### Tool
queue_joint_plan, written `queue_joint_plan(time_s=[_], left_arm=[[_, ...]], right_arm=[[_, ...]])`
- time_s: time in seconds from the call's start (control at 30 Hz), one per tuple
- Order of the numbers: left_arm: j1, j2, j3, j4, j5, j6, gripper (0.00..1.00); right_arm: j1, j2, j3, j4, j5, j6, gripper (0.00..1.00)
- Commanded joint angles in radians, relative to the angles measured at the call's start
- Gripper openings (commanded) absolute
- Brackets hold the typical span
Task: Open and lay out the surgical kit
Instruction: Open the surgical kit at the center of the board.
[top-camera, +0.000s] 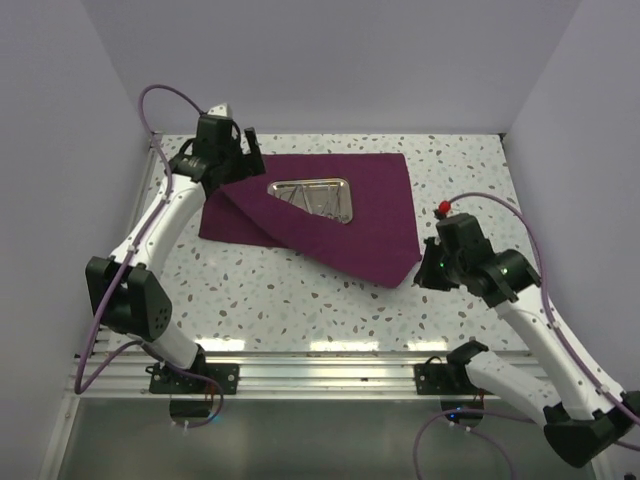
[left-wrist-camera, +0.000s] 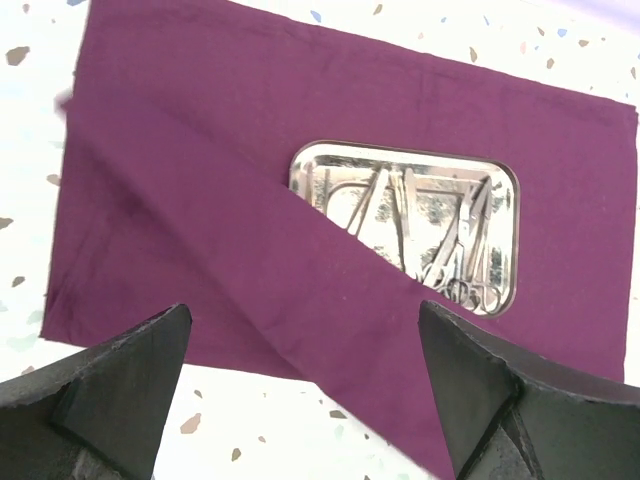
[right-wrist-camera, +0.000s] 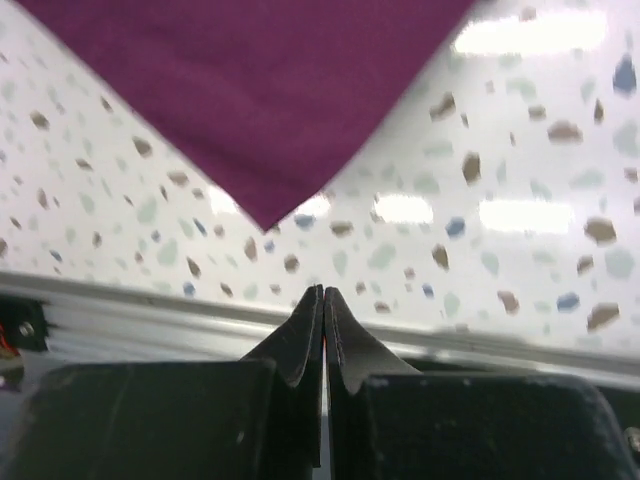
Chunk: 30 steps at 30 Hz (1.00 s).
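A: Wrap first, what do we log?
B: We log the cloth wrap (top-camera: 375, 225), maroon-purple, spread mostly flat on the far middle of the table (top-camera: 300, 295). One pointed corner sticks out near-right.
A: Fully open?
B: No. One flap lies folded diagonally over the left-near part, and its edge covers the near-left corner of the steel tray (top-camera: 335, 186).
A: Tray details?
B: Small, rectangular, shiny, rounded corners. It sits flat on the cloth, toward the far side.
A: Tools?
B: We see thin silver instruments (left-wrist-camera: 430, 235) crisscrossed inside the tray, with ring handles at one corner. We can't separate each piece.
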Motion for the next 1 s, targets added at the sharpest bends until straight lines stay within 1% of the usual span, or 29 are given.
queue_joint_plan(time_s=[0.0, 0.03, 0.1, 0.13, 0.2, 0.23, 0.3, 0.33, 0.37, 0.4, 0.43, 0.47, 0.5, 0.6, 0.7, 0.8, 0.97], left_arm=[[0.014, -0.028, 0.017, 0.015, -0.057, -0.028, 1.00], [0.012, -0.044, -0.014, 0.014, -0.059, -0.041, 1.00], [0.012, -0.067, -0.052, 0.003, -0.091, -0.091, 1.00], [0.012, -0.102, -0.112, 0.001, -0.103, -0.111, 1.00], [0.012, -0.142, -0.172, -0.020, -0.157, -0.176, 1.00], [0.012, -0.182, -0.233, -0.025, -0.169, -0.192, 1.00], [0.012, -0.217, -0.296, -0.014, -0.168, -0.223, 1.00], [0.012, -0.235, -0.352, 0.000, -0.157, -0.225, 1.00], [0.012, -0.237, -0.376, 0.015, -0.146, -0.222, 1.00], [0.012, -0.231, -0.394, 0.053, -0.125, -0.213, 1.00], [0.012, -0.223, -0.410, 0.072, -0.119, -0.203, 1.00], [0.014, -0.214, -0.410, 0.102, -0.119, -0.191, 1.00], [0.015, -0.205, -0.407, 0.118, -0.125, -0.185, 1.00], [0.040, -0.148, -0.375, 0.156, -0.148, -0.176, 1.00], [0.089, -0.028, -0.330, 0.175, -0.168, -0.173, 0.99], [0.152, 0.062, -0.310, 0.217, -0.140, -0.173, 0.96], [0.218, 0.175, -0.263, 0.251, -0.131, -0.153, 0.92]], right_arm=[[0.004, -0.098, -0.067, -0.229, -0.065, 0.039, 0.00], [0.002, -0.141, -0.081, -0.253, -0.098, 0.039, 0.00], [0.002, -0.180, -0.125, -0.324, -0.117, 0.034, 0.00], [0.002, -0.192, -0.136, -0.356, -0.120, 0.030, 0.00], [0.002, -0.211, -0.161, -0.443, -0.106, 0.013, 0.00], [0.002, -0.240, -0.166, -0.448, -0.123, 0.005, 0.00], [0.004, -0.257, -0.160, -0.452, -0.113, 0.027, 0.00], [0.004, -0.252, -0.153, -0.444, -0.099, 0.033, 0.02], [0.002, -0.225, -0.147, -0.429, -0.093, 0.033, 0.46], [0.004, -0.208, -0.129, -0.378, -0.080, 0.031, 0.68], [0.004, -0.188, -0.118, -0.348, -0.073, 0.030, 0.98], [0.002, -0.136, -0.088, -0.323, -0.070, 0.025, 0.98], [0.004, -0.108, -0.071, -0.276, -0.027, 0.020, 0.98], [0.002, -0.007, -0.017, -0.196, -0.010, 0.005, 0.98], [0.004, 0.057, 0.012, -0.130, 0.006, 0.002, 0.98], [0.004, 0.099, 0.011, -0.050, 0.016, 0.007, 0.98], [0.002, 0.151, 0.006, -0.002, -0.002, 0.013, 0.98]])
